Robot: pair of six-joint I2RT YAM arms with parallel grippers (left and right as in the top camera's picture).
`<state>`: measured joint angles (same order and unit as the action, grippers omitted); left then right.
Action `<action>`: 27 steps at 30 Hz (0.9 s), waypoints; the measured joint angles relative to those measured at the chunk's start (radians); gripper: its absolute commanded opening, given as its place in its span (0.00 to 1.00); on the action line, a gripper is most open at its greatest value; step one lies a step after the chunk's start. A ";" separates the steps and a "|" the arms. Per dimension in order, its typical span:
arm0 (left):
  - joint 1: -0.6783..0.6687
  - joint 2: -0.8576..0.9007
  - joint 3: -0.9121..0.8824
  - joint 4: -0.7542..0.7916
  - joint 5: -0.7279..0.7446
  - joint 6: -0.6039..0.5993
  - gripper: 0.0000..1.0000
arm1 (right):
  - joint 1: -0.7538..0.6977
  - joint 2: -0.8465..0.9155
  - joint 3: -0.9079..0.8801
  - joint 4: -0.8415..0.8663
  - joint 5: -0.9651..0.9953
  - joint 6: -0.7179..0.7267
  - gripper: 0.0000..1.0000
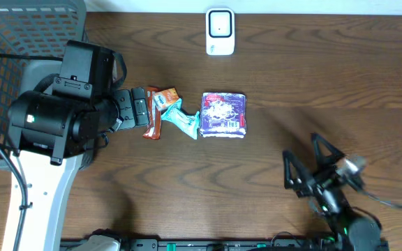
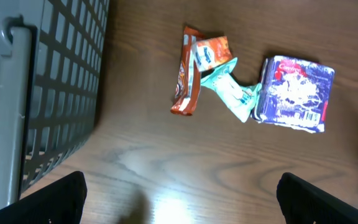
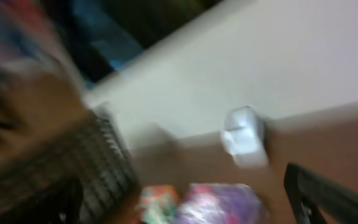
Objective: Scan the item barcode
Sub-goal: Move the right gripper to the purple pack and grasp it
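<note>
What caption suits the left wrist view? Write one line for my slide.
Open left gripper above an orange bar, teal sachet and purple pack on the wooden table, grey basket alongside.

Dark wooden table (image 1: 326,77) (glossy, catching light) against a pale wall (image 3: 229,62).

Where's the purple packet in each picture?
Overhead: purple packet near the picture's middle.
Left wrist: purple packet at the upper right.
Right wrist: a blurry purple packet at the bottom edge, middle.
Shared landmark: the grey basket lies to the packet's left in all three.
</note>
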<state>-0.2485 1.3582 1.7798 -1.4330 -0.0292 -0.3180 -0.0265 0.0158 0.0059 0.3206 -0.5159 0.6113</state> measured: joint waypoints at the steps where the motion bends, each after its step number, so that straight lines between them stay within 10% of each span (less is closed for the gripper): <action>1: 0.000 0.000 -0.001 -0.001 0.000 0.000 0.98 | 0.000 0.000 0.001 0.116 -0.014 0.033 0.99; 6: 0.000 0.000 -0.002 0.000 0.000 0.000 0.98 | 0.000 0.002 0.061 0.275 0.003 0.061 0.99; 12: 0.000 0.000 -0.002 0.000 0.000 0.000 0.98 | 0.000 0.192 0.398 -0.151 0.024 -0.178 0.99; 22: 0.000 0.000 -0.003 0.000 0.000 0.000 0.98 | 0.012 1.028 1.236 -1.144 0.035 -0.564 0.99; 27: 0.000 0.000 -0.003 0.000 0.000 0.000 0.98 | 0.012 1.339 1.402 -1.325 -0.050 -0.586 0.99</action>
<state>-0.2485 1.3586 1.7763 -1.4326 -0.0296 -0.3183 -0.0143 1.3548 1.4082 -1.0046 -0.5663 0.0250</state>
